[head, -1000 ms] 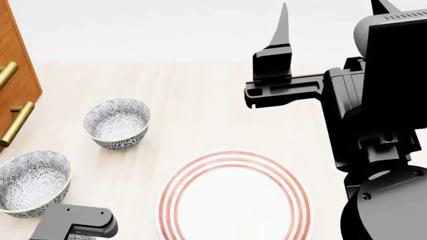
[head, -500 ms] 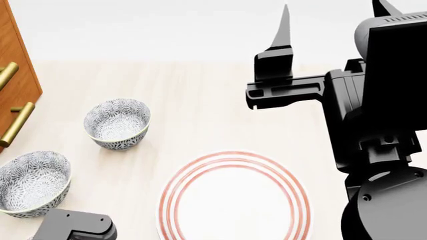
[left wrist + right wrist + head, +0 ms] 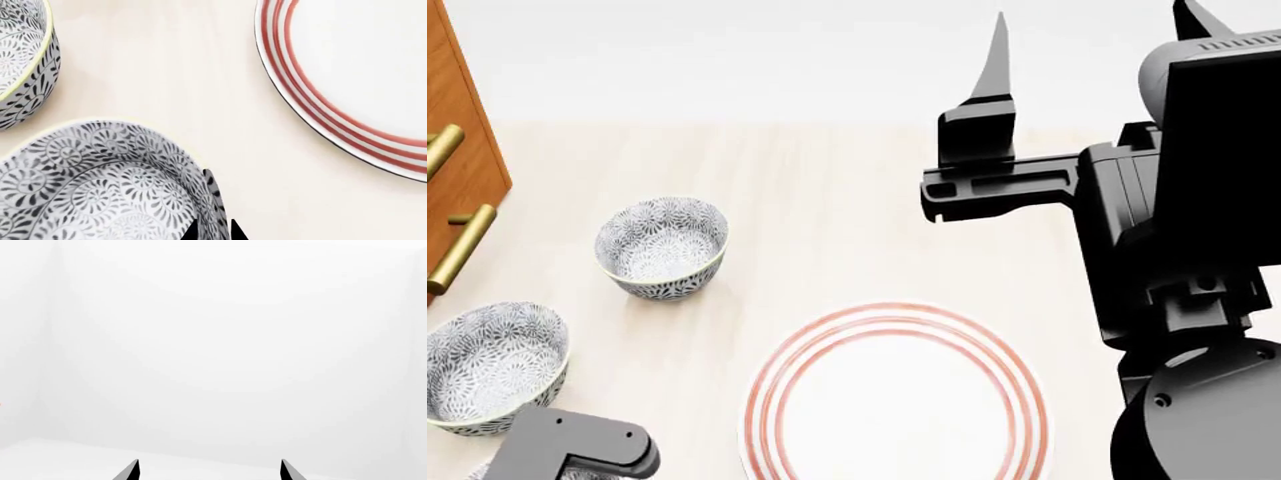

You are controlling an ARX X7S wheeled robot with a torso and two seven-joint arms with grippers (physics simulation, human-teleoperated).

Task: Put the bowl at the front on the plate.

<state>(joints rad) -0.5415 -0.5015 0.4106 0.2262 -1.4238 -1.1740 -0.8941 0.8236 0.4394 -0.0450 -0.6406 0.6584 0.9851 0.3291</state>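
Clearly our left gripper (image 3: pixel 215 231) straddles the rim of the bowl (image 3: pixel 100 185) at the tabletop's (image 3: pixel 827 220) front edge — fingers close either side of the wall, though we can't tell if they grip. Two look-alike bowls (image 3: pixel 662 245) sit behind, near a wooden cabinet (image 3: pixel 457 120). Beside it, the plate (image 3: pixel 897 395) — cut off. Our right gripper (image 3: pixel 209 471) is raised, spread wide.

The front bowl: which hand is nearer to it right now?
Left. The left hand straddles the front bowl's rim; the right hand is raised, pointing at blank background, well away.
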